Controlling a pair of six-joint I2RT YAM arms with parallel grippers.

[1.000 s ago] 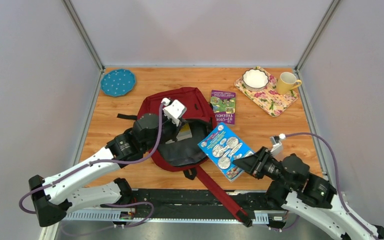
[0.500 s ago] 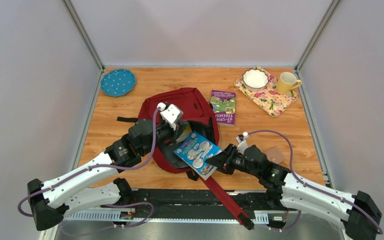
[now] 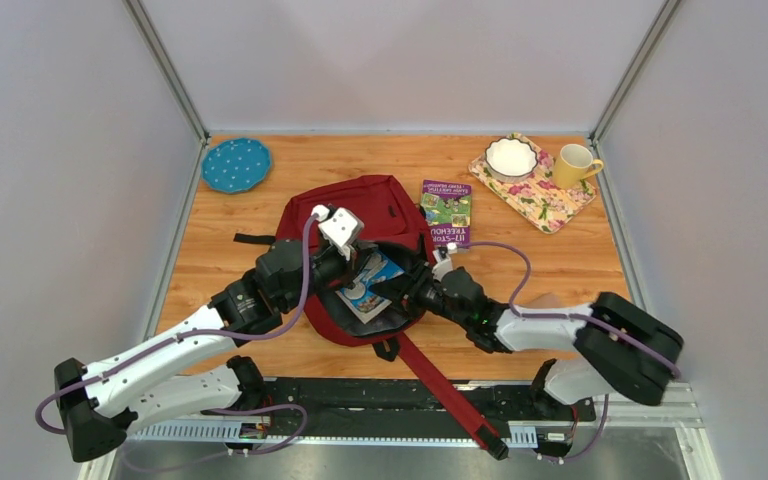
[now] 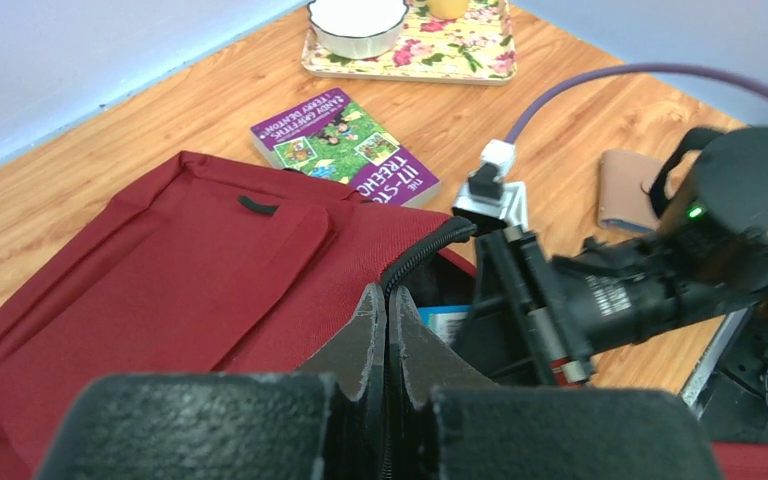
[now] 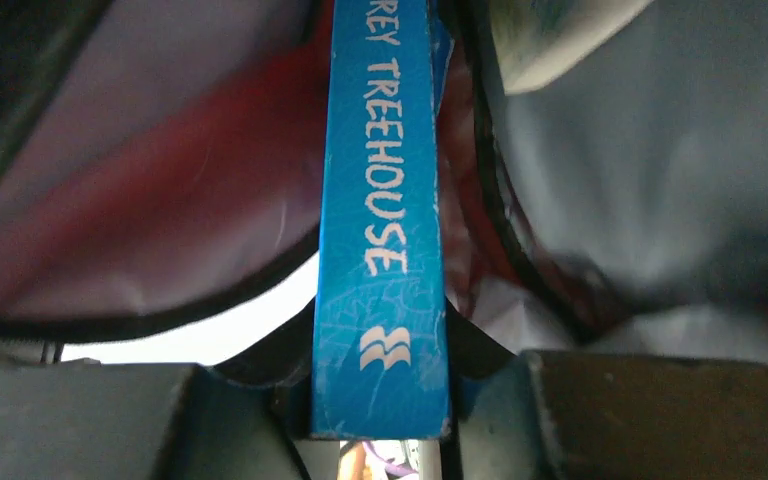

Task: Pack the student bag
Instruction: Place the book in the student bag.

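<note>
In student bag (image 3: 385, 205) — right pincer (image 3: 392, 290), book (image 3: 365, 283)

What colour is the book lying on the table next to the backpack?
The book is purple, clearest in the left wrist view.

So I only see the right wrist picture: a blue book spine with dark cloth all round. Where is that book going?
Observer: Into the red backpack; the right pincer holds the blue book partway inside its open mouth.
Operator: What holds the bag open?
Observer: The left pincer, shut on the zipper edge and holding it up.
Operator: Any more books about?
Observer: One purple book lies on the table, beside the backpack.
</note>
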